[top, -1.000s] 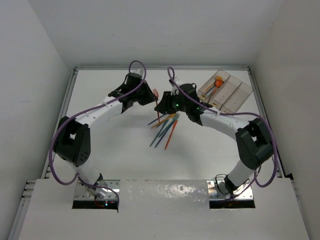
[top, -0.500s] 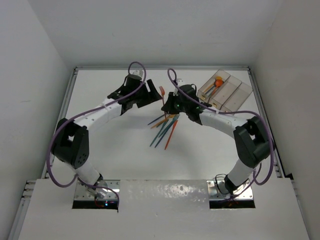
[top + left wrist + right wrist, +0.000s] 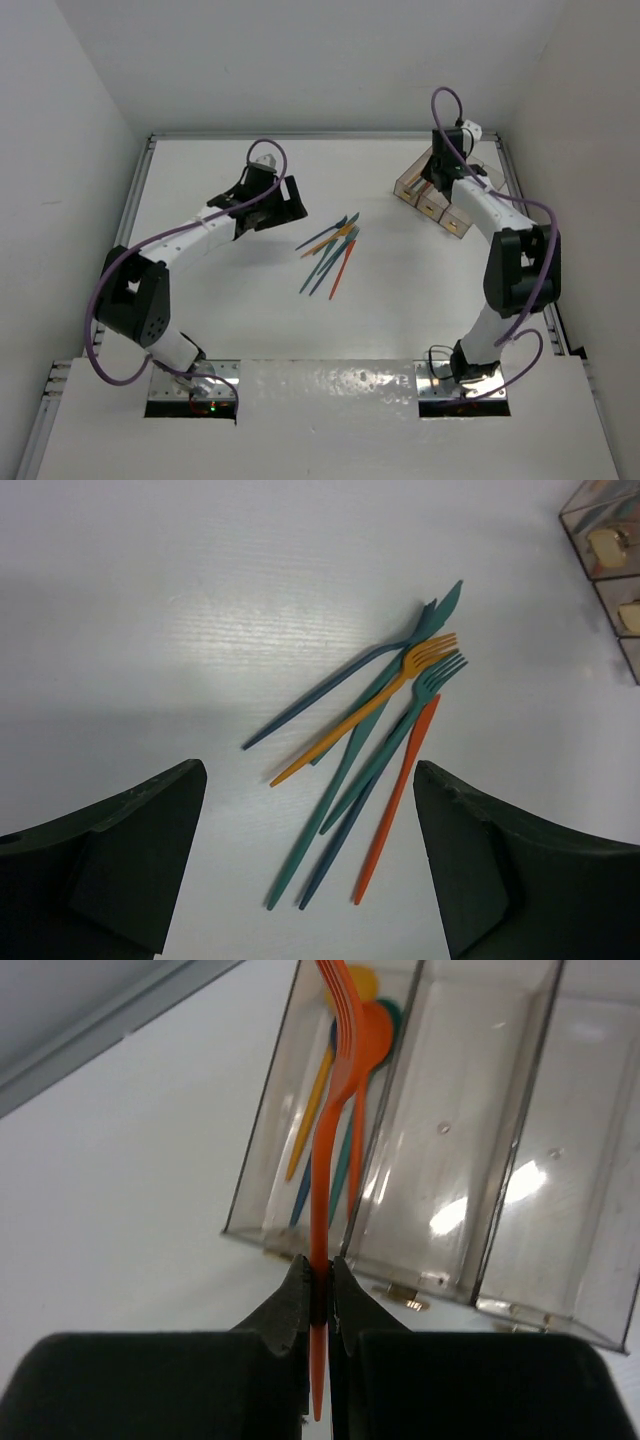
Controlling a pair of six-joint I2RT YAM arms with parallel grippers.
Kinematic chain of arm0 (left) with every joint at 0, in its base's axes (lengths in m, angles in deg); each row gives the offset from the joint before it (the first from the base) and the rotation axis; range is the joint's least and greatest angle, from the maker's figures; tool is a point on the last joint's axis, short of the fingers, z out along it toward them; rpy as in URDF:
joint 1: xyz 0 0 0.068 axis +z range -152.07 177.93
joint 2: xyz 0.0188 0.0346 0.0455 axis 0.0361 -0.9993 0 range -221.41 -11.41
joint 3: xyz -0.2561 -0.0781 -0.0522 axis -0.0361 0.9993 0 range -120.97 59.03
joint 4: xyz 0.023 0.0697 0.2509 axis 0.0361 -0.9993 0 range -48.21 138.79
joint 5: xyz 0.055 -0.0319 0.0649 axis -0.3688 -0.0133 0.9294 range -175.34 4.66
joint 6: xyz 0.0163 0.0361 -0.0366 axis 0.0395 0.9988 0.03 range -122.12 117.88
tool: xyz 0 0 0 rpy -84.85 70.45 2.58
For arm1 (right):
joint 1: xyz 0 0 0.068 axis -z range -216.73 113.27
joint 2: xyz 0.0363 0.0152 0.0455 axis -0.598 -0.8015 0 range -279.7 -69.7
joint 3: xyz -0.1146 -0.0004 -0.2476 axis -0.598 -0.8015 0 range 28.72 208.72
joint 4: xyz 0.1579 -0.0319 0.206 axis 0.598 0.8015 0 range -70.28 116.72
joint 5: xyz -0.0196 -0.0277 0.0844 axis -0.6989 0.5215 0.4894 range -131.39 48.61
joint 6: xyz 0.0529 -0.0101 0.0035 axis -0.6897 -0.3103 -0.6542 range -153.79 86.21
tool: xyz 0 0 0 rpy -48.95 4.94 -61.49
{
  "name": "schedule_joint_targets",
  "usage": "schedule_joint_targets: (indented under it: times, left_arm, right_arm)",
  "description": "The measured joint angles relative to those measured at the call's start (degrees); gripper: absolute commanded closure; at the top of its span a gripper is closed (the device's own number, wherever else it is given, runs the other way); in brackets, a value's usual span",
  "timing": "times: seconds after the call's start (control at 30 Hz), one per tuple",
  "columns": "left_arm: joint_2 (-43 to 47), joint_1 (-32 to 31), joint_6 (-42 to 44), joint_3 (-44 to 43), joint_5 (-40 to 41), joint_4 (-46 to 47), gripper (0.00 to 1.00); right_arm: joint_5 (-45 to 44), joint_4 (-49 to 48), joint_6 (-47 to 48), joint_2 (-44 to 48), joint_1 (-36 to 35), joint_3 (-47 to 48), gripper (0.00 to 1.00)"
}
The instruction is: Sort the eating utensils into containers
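Table (image 3: 200,300): a white surface, walled in white, carries the whole scene.
Left arm (image 3: 190,232): it reaches in from the near left toward the middle of the table.
Right arm (image 3: 510,225): it stretches to the far right corner, over the containers.
Containers (image 3: 408,183) (image 3: 450,1160): 3 clear brownish bins, joined side by side, sit at the far right of the table. The right wrist view shows a few coloured utensils (image 3: 305,1160) lying in 1 end bin, while the other 2 bins show only bare floor.
Left claw (image 3: 310,770): its fingers stand wide apart with nothing between them, above the table just beside the loose utensils.
Right claw (image 3: 318,1270): it is clamped tight on the handle of the orange fork.
Loose utensils (image 3: 370,750) (image 3: 332,252): 7 pieces in teal, dark blue and orange lie fanned and overlapping at mid-table, well apart from the containers.
Orange fork (image 3: 330,1110): held by its handle, tines pointing away from the claw, its head hangs over the bin that already holds utensils.
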Motion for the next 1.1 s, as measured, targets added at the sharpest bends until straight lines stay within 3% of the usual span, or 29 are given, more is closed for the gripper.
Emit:
schedule_joint_targets:
  times: [0.33,0.5,0.57,0.8,0.97,1.1]
  left_arm:
    - [0.0,0.0,3.1,0.3,0.0,-2.4,0.17]
    - [-0.3,0.0,4.5,0.3,0.0,-3.3,0.23]
    - [-0.7,0.0,5.1,0.3,0.0,-3.6,0.24]
    - [-1.4,-0.2,7.6,0.3,-0.4,-3.7,0.27]
    - [-3.2,-0.8,11.1,0.2,-2.1,-2.3,0.35]
    - [-8.1,-2.4,15.8,-2.2,-3.2,-2.0,0.43]
  right_arm:
    - [-5.4,6.5,-1.2,-15.2,6.1,13.0,1.0]
    - [-5.7,8.9,-2.4,-20.1,7.6,16.1,0.99]
    - [-5.7,9.5,-2.8,-21.5,7.7,17.1,0.95]
    - [-5.2,11.0,-3.7,-22.6,7.7,17.8,0.6]
    - [-4.8,10.9,-3.0,-21.5,7.7,17.0,0.54]
    - [-3.8,10.1,-1.2,-14.8,7.7,12.0,0.51]
